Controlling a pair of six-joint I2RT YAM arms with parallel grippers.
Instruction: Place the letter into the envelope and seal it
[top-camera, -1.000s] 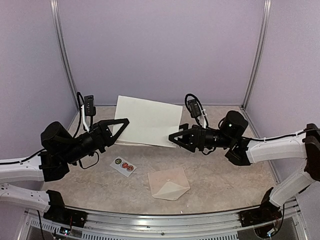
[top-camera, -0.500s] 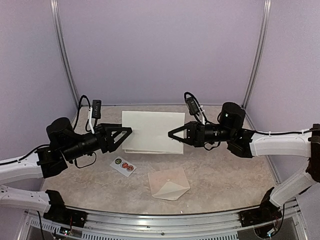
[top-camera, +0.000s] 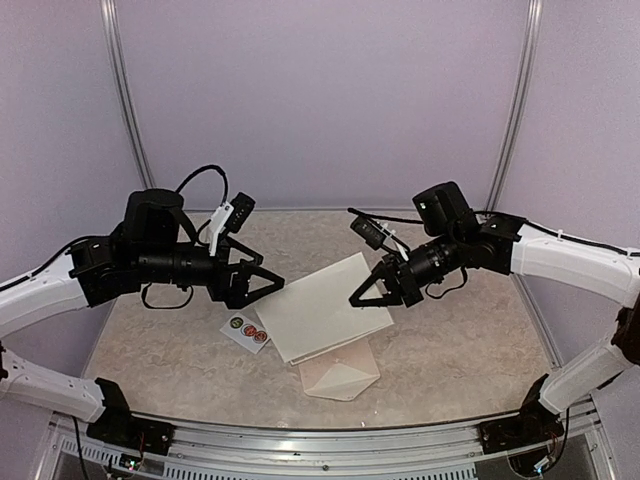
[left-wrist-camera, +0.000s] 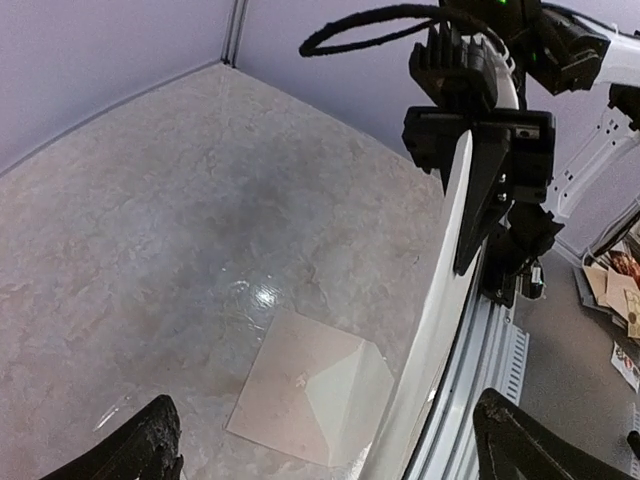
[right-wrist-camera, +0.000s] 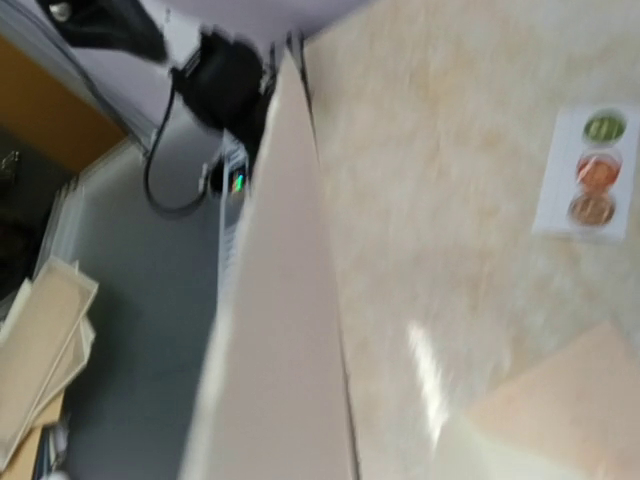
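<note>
Letter (top-camera: 322, 308) aloft, plain side up.
Flat cream sheet tilts over the envelope (top-camera: 340, 374); right claw (top-camera: 358, 298) clamped on its right edge, left claw (top-camera: 270, 287) spread apart beside it.

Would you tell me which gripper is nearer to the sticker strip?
Left. The left gripper hangs open just beyond the strip, by the left edge of the letter. The right gripper is farther off, across the letter, shut on its right edge.

Letter (top-camera: 322, 318) handed over: left pincer (top-camera: 272, 285) released, right pincer (top-camera: 360, 298) clamped.
</note>
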